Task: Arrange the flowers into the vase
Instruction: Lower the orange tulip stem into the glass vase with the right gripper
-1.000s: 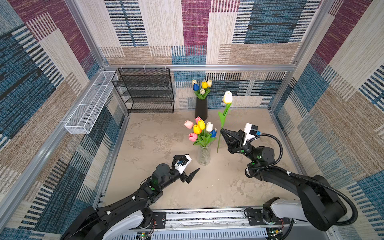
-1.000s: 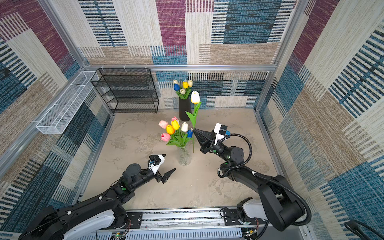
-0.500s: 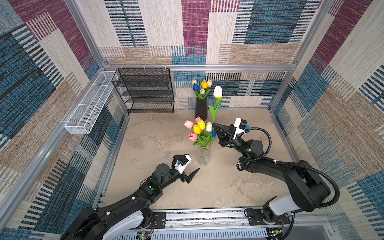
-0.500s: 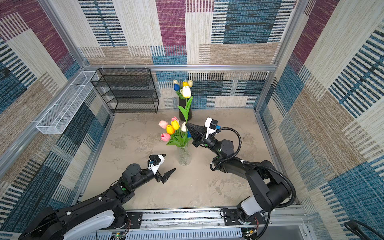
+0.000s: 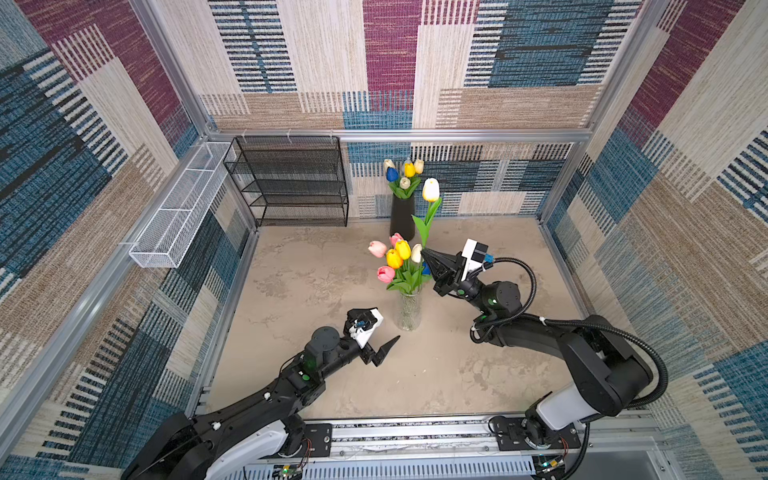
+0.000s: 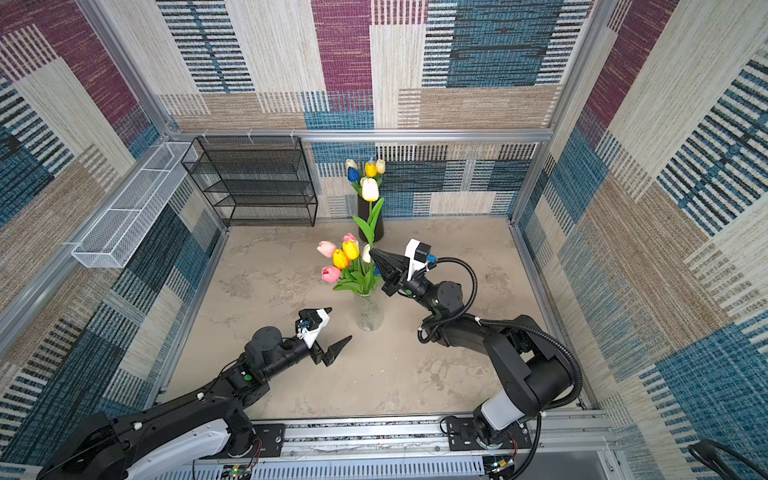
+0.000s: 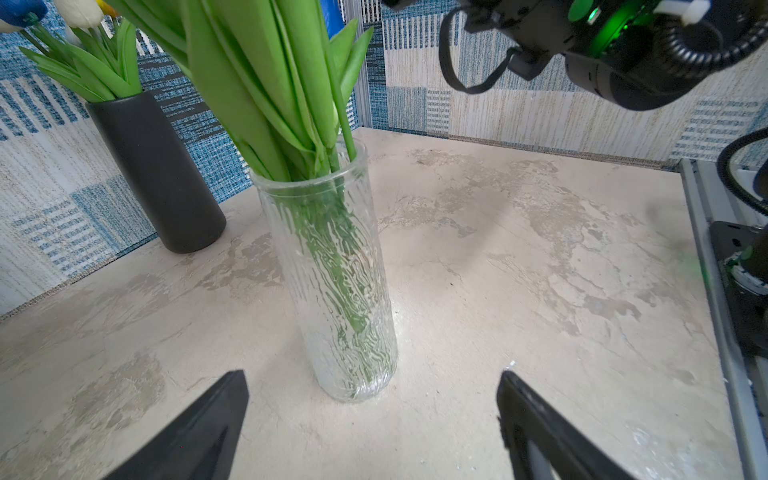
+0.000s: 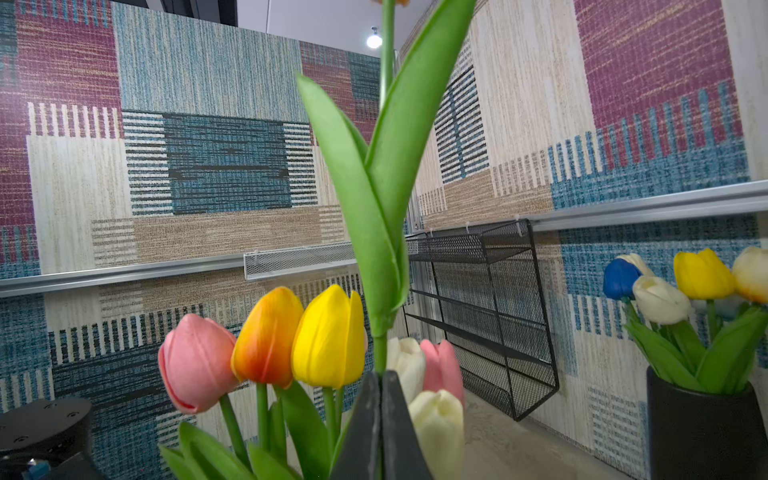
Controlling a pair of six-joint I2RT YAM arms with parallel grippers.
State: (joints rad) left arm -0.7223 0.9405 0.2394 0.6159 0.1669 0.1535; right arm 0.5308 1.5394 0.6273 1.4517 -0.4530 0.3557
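Vases: two. One glass vase [image 5: 409,309], one black vase [image 5: 402,218].
Glass-vase tulips [image 5: 402,250]: seven heads countable in a top view. Three pink, one yellow, one orange, one cream-white, one blue half hidden. Right wrist view shows second cream-white head, so maybe eight.
Black-vase tulips [image 5: 409,169]: five sure. Three cream-white, one yellow, one blue.
Single tulip [image 5: 431,189], cream-yellow head, separate from bunches: one.
Wire rack [image 5: 291,183]: one.
Mesh basket [image 5: 174,216]: one.
Robot arms: two, left arm [image 5: 257,401], right arm [image 5: 536,332].
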